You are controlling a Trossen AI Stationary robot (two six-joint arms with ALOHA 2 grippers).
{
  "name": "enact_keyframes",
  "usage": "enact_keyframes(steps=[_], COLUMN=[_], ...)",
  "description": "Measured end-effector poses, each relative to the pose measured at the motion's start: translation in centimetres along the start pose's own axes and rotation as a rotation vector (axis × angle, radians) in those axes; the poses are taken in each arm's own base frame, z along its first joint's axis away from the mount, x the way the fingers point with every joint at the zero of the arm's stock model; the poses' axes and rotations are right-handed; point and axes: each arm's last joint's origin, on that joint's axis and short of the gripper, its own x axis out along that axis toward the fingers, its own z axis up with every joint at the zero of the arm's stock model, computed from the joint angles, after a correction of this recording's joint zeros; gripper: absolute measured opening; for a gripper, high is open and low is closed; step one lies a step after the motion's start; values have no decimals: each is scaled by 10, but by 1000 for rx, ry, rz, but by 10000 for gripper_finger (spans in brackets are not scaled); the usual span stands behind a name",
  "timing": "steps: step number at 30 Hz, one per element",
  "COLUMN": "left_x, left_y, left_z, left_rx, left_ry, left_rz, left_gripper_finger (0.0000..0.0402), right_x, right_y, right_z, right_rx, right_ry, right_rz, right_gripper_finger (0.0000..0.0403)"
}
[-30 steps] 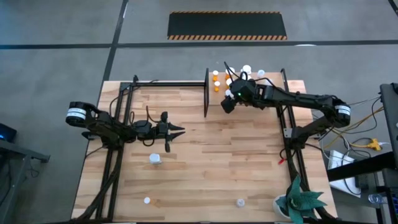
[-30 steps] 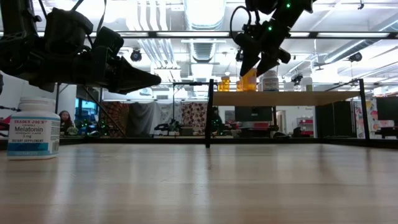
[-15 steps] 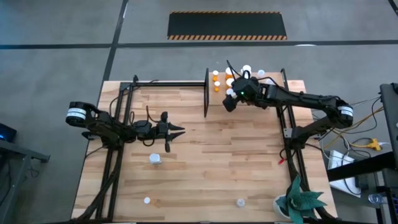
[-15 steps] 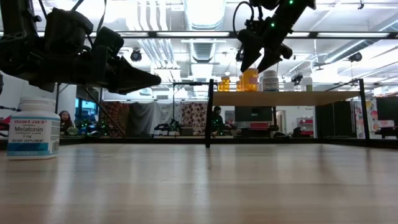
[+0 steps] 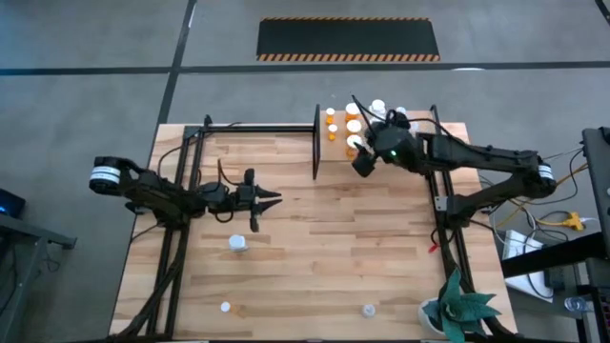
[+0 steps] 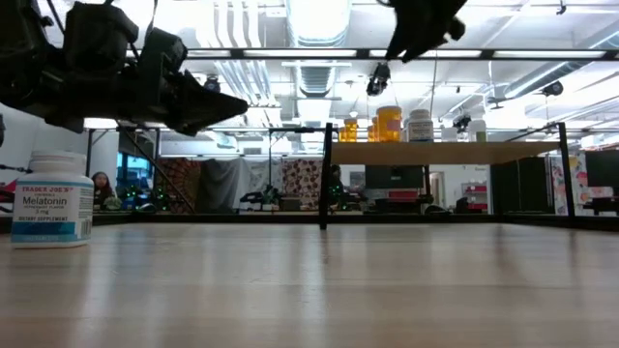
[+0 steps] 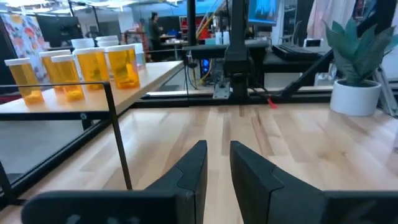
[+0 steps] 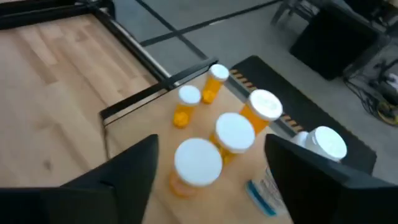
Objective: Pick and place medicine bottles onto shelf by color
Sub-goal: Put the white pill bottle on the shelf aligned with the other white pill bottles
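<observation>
Several orange bottles with white caps (image 5: 353, 125) and white bottles (image 5: 378, 107) stand upright on the shelf (image 5: 329, 157) at the table's far right; they also show in the low view (image 6: 390, 124) and the right wrist view (image 8: 198, 163). My right gripper (image 5: 362, 164) hangs open and empty above the shelf's near part, its fingers (image 8: 124, 177) wide apart over the orange bottles. My left gripper (image 5: 272, 200) hovers shut and empty above the table's left middle, with only a narrow slit between its fingers (image 7: 219, 168). A white Melatonin bottle (image 5: 236, 244) stands on the table near it.
Two tiny bottles (image 5: 225, 307) (image 5: 368, 309) stand near the table's near edge. A potted plant (image 5: 457, 310) sits at the near right corner. Black metal posts (image 5: 316, 143) frame the shelf. Bare planks lie between the two arms.
My right gripper has risen from just above the shelf's bottles and gone a little toward the table's right edge; the bottles stay standing. My left gripper has risen slightly.
</observation>
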Motion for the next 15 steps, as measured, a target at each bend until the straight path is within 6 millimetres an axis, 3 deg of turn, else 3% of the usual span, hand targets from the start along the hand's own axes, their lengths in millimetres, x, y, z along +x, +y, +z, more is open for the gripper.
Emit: enact_keyframes(steps=[4, 11, 15], left_x=[1, 10, 6], left_y=[-2, -20, -37], left_z=[9, 43, 68], left_rx=[5, 60, 33], left_ry=[48, 305, 571], left_rz=[-50, -172, -234], left_gripper_finger=[44, 3, 12], right_x=[-13, -11, -10], right_y=[16, 63, 79], right_z=[-18, -63, -86], right_rx=[-59, -158, -185], right_ry=[-16, -159, -209], right_rz=[60, 221, 279], right_gripper_finger=[191, 36, 14])
